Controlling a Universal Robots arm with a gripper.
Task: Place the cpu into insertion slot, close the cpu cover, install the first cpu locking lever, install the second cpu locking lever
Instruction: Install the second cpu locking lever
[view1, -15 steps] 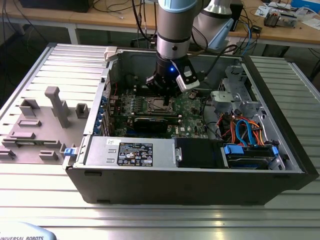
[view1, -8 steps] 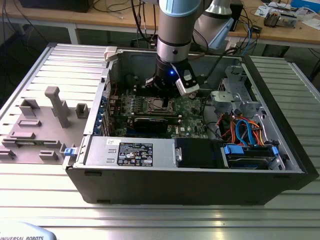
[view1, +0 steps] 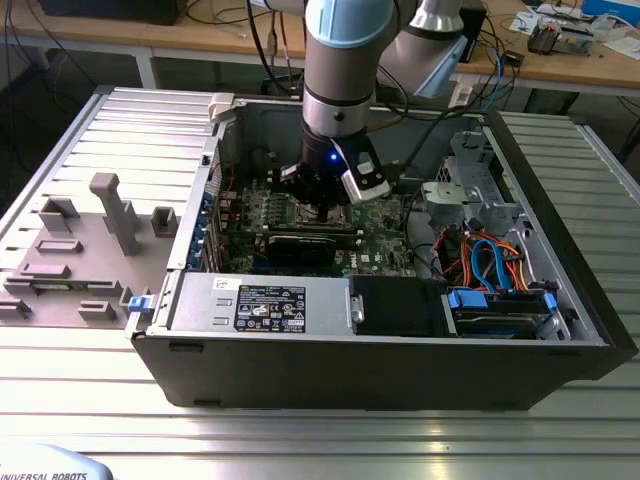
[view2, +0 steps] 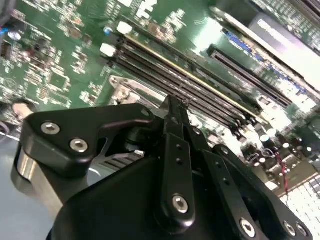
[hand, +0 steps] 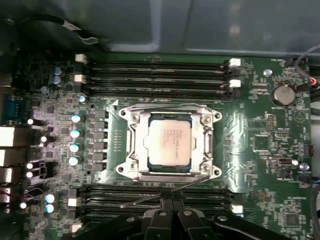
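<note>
In the first wrist view the cpu (hand: 169, 144) lies flat in the insertion slot (hand: 216, 172), its silvery top showing through the cut-out of the cpu cover (hand: 135, 145), which is folded down over it. One thin wire locking lever (hand: 165, 106) runs along the socket's far edge. A second lever (hand: 137, 201) slants away from the near edge, across the memory slots. My gripper (hand: 170, 201) is shut, and its tips meet right at this slanted lever. I cannot tell whether they pinch it. In the second wrist view the gripper (view2: 173, 104) hovers just above the board. In the exterior view it (view1: 325, 205) reaches down into the open computer case.
Long memory slots (hand: 155, 75) flank the socket on both sides. A black graphics card (view1: 300, 245) and the power supply (view1: 262, 302) lie toward the case front. Drive cables (view1: 482, 262) fill the exterior view's right. A grey fixture (view1: 112, 212) stands on the table outside the case.
</note>
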